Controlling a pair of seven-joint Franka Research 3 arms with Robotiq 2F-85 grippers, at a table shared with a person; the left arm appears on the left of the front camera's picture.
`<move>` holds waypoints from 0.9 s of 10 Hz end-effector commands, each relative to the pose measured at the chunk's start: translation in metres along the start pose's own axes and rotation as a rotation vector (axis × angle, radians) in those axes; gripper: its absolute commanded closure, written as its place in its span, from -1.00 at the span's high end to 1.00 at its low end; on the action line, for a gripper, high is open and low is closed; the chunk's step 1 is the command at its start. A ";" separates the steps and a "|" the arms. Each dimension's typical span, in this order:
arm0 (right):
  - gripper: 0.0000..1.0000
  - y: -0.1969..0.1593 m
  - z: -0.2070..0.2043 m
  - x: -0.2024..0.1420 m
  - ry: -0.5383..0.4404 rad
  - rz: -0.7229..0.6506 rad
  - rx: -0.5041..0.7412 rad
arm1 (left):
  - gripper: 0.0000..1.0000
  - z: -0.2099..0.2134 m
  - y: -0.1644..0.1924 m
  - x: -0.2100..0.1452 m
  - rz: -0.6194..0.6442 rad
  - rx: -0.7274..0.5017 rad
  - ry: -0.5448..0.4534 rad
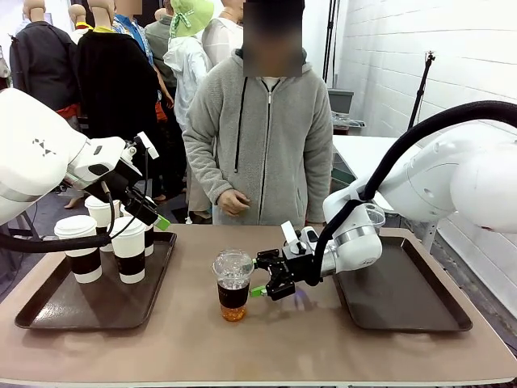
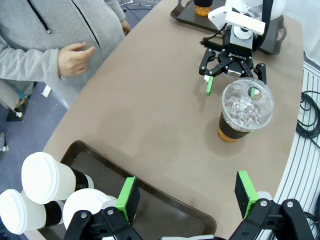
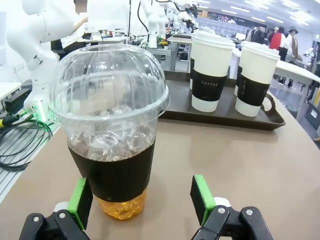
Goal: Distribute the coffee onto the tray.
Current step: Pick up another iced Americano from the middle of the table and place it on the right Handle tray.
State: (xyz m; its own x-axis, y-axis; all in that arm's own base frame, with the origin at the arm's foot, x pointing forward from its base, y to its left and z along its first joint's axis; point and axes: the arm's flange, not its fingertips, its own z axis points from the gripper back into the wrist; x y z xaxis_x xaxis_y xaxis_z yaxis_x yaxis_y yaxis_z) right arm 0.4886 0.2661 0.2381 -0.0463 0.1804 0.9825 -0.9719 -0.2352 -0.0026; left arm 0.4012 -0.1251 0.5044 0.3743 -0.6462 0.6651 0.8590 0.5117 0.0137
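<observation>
Iced coffee cup [image 1: 233, 284] stands mid-table, centre frame, just left of the right gripper [image 1: 269, 282], fingers apart and empty; left gripper [image 1: 155, 217], fingers apart, hovers over paper cups [image 1: 129, 249] crowding the left tray [image 1: 48, 311]; right tray [image 1: 408, 311] lies lower right.

clear iced coffee cup [image 1: 233, 284] with black sleeve; white paper cups [image 1: 81, 246], black-sleeved.

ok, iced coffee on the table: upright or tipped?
Upright. The iced coffee stands on its base on the table, dome lid on top. The open right gripper sits beside it, pads not touching.
</observation>
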 end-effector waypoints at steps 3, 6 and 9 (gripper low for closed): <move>1.00 -0.013 -0.011 0.001 -0.027 -0.017 0.066 | 1.00 -0.002 0.004 -0.003 -0.017 -0.017 -0.025; 1.00 -0.019 -0.017 0.001 -0.033 -0.030 0.103 | 1.00 -0.002 0.004 -0.003 -0.017 -0.017 -0.025; 1.00 -0.017 -0.021 0.008 -0.046 -0.055 0.164 | 1.00 -0.002 0.004 -0.003 -0.017 -0.017 -0.025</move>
State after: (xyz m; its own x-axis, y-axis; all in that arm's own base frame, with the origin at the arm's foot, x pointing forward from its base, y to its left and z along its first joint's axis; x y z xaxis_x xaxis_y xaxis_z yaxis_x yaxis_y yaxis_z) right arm 0.4954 0.2869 0.2389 -0.0021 0.1521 0.9884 -0.9365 -0.3468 0.0514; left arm 0.4012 -0.1251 0.5044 0.3743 -0.6462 0.6651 0.8590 0.5117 0.0137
